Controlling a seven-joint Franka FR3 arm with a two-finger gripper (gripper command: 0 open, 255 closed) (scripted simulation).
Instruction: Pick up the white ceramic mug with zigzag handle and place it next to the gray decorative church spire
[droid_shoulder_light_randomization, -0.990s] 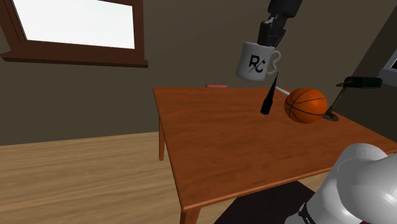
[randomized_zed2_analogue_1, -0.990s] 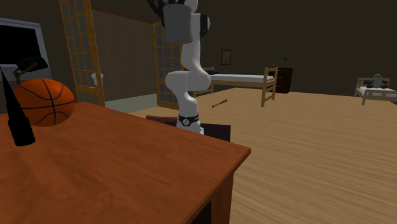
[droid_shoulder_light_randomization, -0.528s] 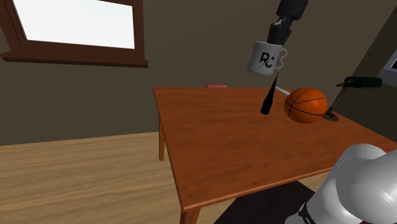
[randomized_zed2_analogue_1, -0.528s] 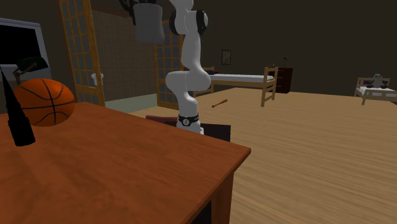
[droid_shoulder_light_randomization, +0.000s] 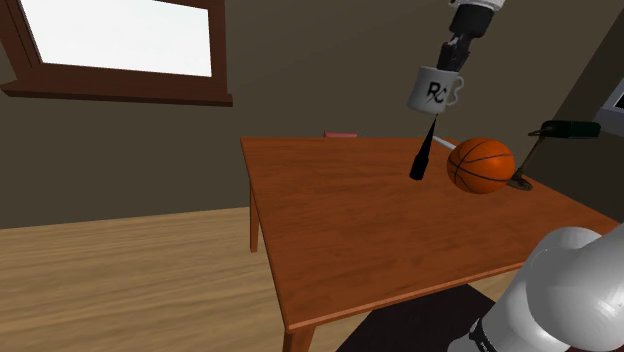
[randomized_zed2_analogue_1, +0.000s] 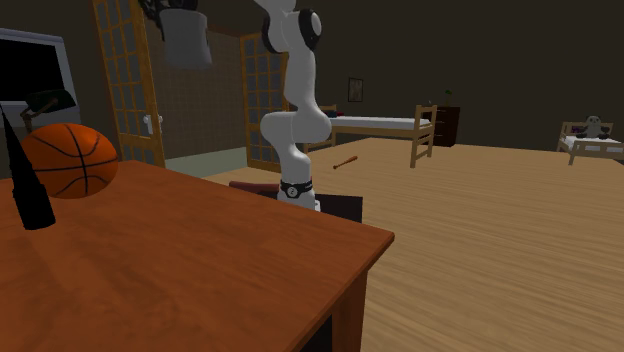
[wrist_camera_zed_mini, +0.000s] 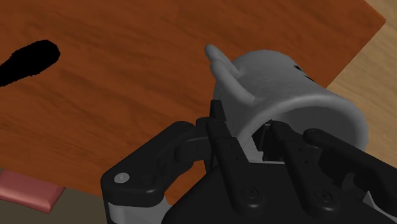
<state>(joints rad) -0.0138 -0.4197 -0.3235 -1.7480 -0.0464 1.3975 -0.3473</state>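
**Holding the mug (wrist_camera_zed_mini: 286, 89) high over the table (droid_shoulder_light_randomization: 330, 220)**

I have the gripper (wrist_camera_zed_mini: 251, 132) clamped on the white mug's rim, fingers pinching its wall, well above the wooden table; beneath it the black spire (droid_shoulder_light_randomization: 424, 150) leans, just beside the basketball (droid_shoulder_light_randomization: 481, 165).

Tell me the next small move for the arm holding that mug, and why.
Probably carry the mug sideways toward the black spire, staying high. The gripper clasps it well above the table, and the second exterior view shows it short of the spire, with the basketball close beside the spire, so lowering now seems too early.
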